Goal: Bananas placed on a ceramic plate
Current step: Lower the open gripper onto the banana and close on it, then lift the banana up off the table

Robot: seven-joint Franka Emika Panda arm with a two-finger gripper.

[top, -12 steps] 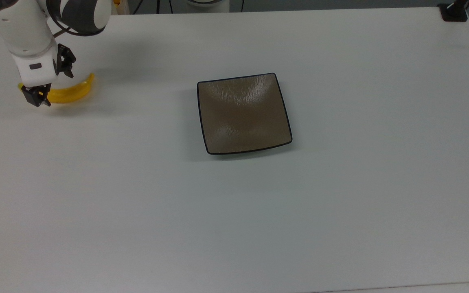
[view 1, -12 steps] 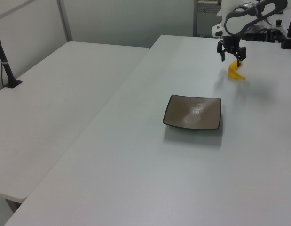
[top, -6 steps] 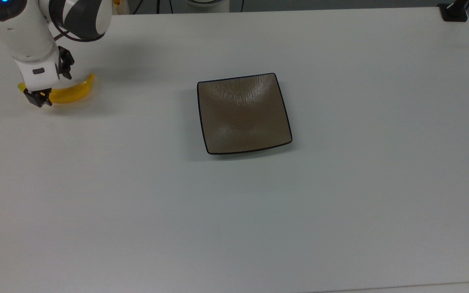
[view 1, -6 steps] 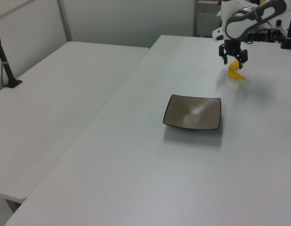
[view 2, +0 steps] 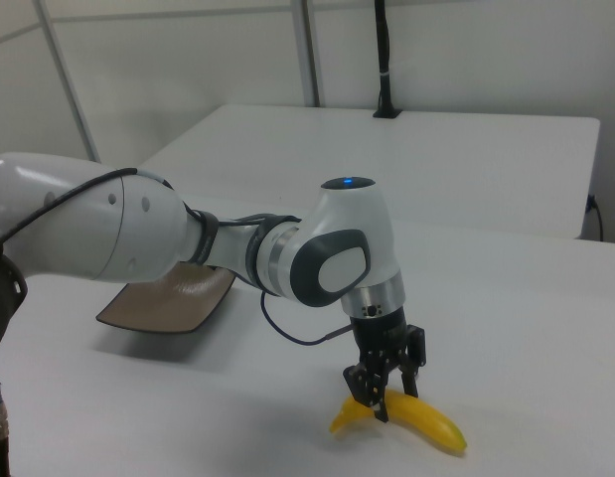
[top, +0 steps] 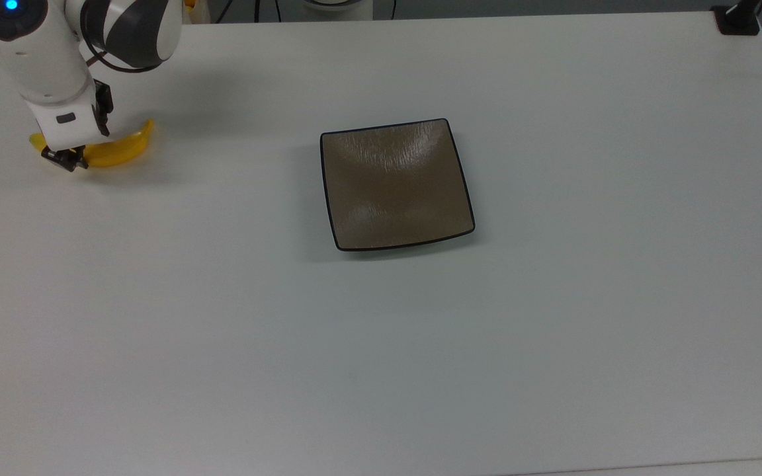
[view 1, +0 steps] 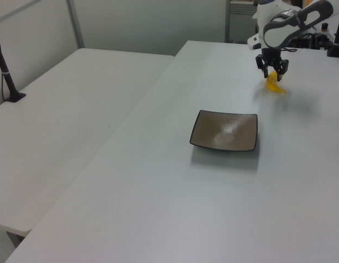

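Observation:
A yellow curved banana (top: pixel 123 149) lies on the white table at the top view's far left. My gripper (top: pixel 83 144) is down over the banana's left half, open, with one dark finger on each side of it. In the right view the gripper (view 2: pixel 386 393) straddles the banana (view 2: pixel 421 419) just above the table. In the left view the gripper (view 1: pixel 274 72) sits over the banana (view 1: pixel 275 85) at the far end of the table. The square brown ceramic plate (top: pixel 394 188) with its black rim lies empty mid-table, well to the banana's right in the top view, and appears as the plate (view 1: pixel 224 130) and the plate (view 2: pixel 168 298).
A black clamp mount (top: pixel 738 18) sits at the table's far right corner in the top view. A second white table (view 1: pixel 59 109) with a black post (view 1: pixel 6 66) stands alongside in the left view. Cables and equipment (view 1: pixel 317 38) lie behind the arm.
The gripper has come down closer to the table, its fingers now lower around the banana. Banana and plate have not moved.

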